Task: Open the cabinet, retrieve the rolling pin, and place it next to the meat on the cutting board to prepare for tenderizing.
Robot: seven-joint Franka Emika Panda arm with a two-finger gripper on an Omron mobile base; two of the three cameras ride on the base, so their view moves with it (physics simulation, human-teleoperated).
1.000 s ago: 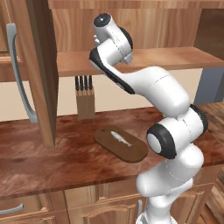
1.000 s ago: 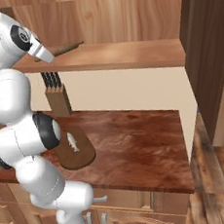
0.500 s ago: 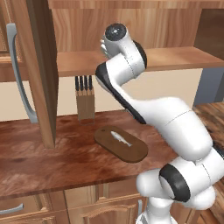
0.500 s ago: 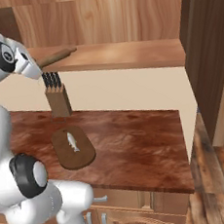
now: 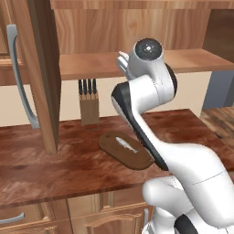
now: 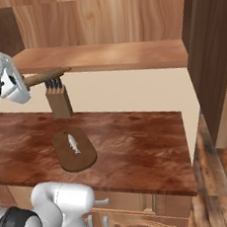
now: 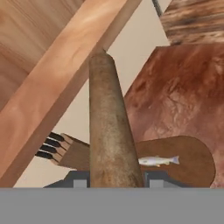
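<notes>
Left base view: the cabinet is standing open, its door edge-on at the left with the grey handle facing out. The arm is coming down in front of the shelf, hiding the fingers. Below it, the meat is lying on the cutting board on the counter, with the knife block behind the board.

Right base view: the fingers are pinching one end of the rolling pin, which is sticking out level from them, in front of the shelf edge and just above the knife block. The cutting board and meat are lying well below the fingers.

Hand view: the rolling pin is running straight out from between the fingers, which are pressing on both its sides. Beyond it, the meat is lying on the cutting board, to one side of the pin, and the knife block is showing on the other.
</notes>
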